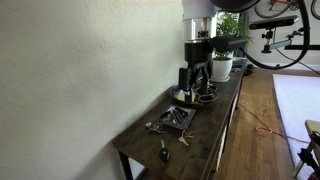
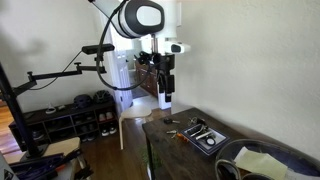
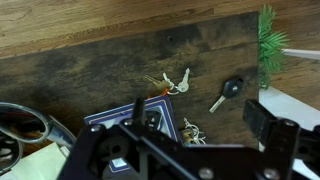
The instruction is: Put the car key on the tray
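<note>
The car key point(image 3: 228, 92), a small black fob with a silver blade, lies on the dark wooden table, well away from the tray; in an exterior view it lies near the table's near end point(image 1: 164, 152). The tray point(image 3: 100, 122) is dark and square with a bluish rim and holds a small dark item; it shows in both exterior views point(image 1: 178, 118) point(image 2: 205, 136). My gripper point(image 3: 200, 125) is open and empty, hanging high above the table near the round dish point(image 1: 197, 85) point(image 2: 165, 102).
A silvery bunch of keys point(image 3: 172, 84) and a second small bunch with an orange tag lie between tray and car key. A round dish point(image 1: 195, 96) sits beside the tray, a potted plant point(image 1: 224, 55) beyond it. Green leaves point(image 3: 268, 45) stand past the table end.
</note>
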### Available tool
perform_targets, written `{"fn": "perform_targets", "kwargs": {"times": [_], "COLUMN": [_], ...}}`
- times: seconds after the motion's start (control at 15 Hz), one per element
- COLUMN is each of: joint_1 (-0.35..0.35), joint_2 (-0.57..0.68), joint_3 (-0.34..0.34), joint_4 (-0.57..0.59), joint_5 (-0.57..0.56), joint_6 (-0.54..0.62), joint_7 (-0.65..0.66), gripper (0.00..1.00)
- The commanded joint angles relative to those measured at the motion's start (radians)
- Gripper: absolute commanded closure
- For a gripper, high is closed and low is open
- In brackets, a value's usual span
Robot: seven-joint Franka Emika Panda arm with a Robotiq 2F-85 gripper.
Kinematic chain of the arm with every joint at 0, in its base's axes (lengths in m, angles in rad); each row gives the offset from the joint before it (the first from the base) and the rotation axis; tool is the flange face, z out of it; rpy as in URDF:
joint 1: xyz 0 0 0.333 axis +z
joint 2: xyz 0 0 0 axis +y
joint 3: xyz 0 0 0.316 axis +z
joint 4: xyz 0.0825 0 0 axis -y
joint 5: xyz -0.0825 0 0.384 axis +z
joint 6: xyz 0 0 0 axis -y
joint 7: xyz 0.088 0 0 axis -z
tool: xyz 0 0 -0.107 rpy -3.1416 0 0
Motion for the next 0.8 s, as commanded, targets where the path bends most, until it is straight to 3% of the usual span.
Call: {"fn": "perform_targets", "kwargs": {"times": [0.0,0.4,0.73], "joint_1": [-0.001,0.019,0.050], "joint_2": [0.054,0.156,0.247], "joint_3": [0.002,-0.012,-0.016], "joint_4": [0.029,0.085,0.152], "joint_5": [-0.036,-0.083,-0.049], "joint_6": [0.063,0.097,0.091], "joint_7": [0.082,0.299,0.445], "gripper": [0.00,0.00,0.00]}}
